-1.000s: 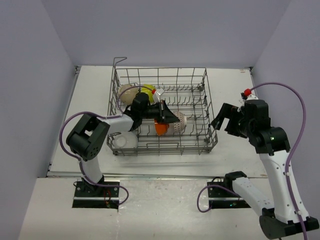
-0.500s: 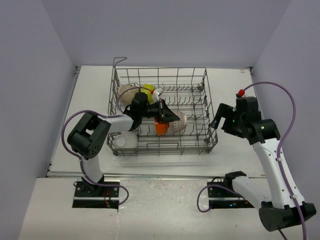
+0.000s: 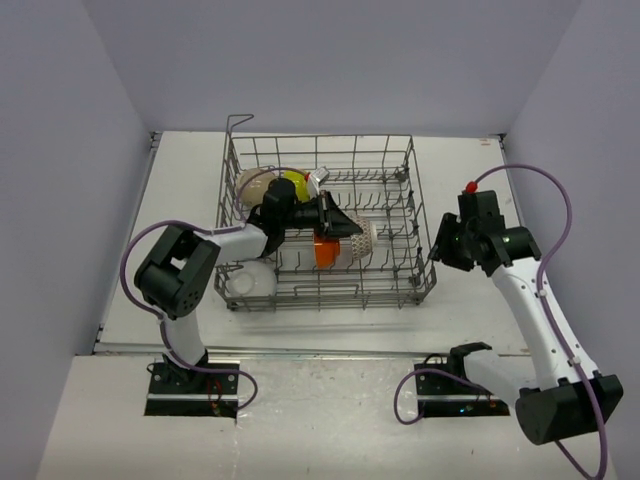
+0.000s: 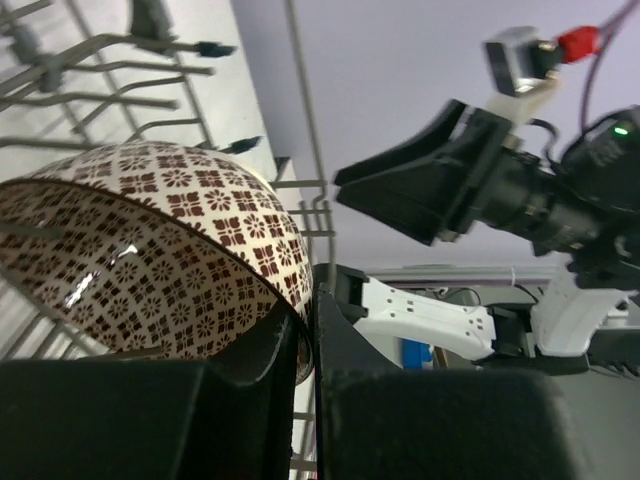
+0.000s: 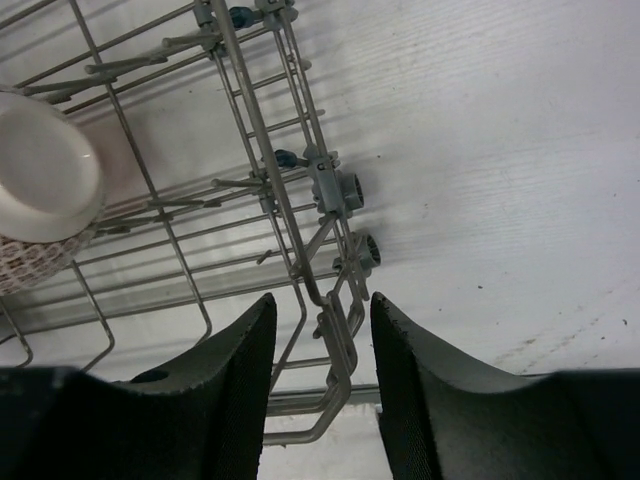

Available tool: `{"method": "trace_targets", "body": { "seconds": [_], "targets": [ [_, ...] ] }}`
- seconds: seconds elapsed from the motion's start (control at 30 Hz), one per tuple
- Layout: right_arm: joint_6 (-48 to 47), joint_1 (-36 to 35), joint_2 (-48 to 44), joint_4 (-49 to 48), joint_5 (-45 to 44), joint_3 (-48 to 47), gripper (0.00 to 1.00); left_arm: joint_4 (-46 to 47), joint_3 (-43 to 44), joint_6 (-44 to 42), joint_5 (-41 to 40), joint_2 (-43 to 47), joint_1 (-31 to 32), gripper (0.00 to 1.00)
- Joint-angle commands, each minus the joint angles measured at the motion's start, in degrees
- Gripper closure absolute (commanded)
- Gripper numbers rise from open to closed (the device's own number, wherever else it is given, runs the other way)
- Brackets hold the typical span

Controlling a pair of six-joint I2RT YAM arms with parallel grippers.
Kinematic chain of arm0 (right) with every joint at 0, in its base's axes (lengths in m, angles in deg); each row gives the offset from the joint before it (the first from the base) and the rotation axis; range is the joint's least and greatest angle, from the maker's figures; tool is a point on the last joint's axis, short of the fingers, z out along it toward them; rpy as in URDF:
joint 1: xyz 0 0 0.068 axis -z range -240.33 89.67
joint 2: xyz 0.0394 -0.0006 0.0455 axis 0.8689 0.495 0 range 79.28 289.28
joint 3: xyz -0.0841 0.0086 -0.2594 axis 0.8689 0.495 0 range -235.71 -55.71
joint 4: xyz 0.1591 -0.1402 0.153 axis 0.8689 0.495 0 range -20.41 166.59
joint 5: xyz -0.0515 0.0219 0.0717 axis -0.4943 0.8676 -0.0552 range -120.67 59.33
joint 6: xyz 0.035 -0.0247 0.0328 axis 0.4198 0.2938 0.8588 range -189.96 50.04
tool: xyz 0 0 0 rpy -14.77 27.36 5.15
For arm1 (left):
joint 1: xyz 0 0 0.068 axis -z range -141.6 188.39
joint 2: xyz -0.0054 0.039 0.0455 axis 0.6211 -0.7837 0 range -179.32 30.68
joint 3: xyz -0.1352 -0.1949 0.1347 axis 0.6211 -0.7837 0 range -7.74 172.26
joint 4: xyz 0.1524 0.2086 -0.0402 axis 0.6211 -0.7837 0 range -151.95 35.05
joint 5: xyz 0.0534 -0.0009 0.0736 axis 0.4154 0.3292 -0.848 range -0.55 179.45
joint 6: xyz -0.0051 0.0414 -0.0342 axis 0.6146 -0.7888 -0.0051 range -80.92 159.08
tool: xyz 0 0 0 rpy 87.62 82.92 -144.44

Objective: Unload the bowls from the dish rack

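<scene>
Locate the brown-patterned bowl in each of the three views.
Top external: patterned bowl mid-rack, at the left hand's tip.
Left wrist: fills the left half, rim between the fingers.
Right wrist: far left edge, pale base showing.
Shared landmark: the dish rack's wire wall.

No legible text, label, brand, number or sign in any view. Checked dish rack [image 3: 395,270] wires: bare metal, no tag. Checked patterned bowl [image 4: 150,260]: repeating brown floral print only, no lettering.
</scene>
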Motion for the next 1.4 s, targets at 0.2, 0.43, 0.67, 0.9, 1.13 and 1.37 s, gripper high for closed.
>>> {"method": "trace_targets", "body": {
  "seconds": [0.2, 0.43, 0.67, 0.9, 1.13, 1.37],
  "targets": [
    [0.08, 0.17, 3.42, -4.74, -1.39, 3.68, 0.57, 10.77, 6.34, 2.84, 3.37, 2.99, -0.01, 1.0],
    [0.6, 0.17, 4.83, -6.32, -0.33, 6.32, 1.0, 11.56, 5.28, 3.37, 3.28, 3.25, -0.37, 1.0],
    [0.25, 0.17, 4.48, -6.94, -0.95, 6.58, 1.0, 6.06, 9.93, 2.85, 2.93, 6.58, -0.54, 1.0],
    [0.25, 0.17, 5.53, -7.38, 0.02, 6.23, 1.0, -5.72, 18.63, -2.07, 1.35, 11.95, -2.73, 1.0],
    [0.25, 0.17, 5.71, -7.64, 1.16, 5.88, 1.0, -33.92, 27.59, -17.7, 1.26, 18.19, -13.45, 1.0],
    [0.34, 0.17, 5.71, -8.17, 2.48, 6.15, 1.0, -57.82, 31.9, -34.4, -13.46, 26.01, -19.0, 1.0]
  ]
}}
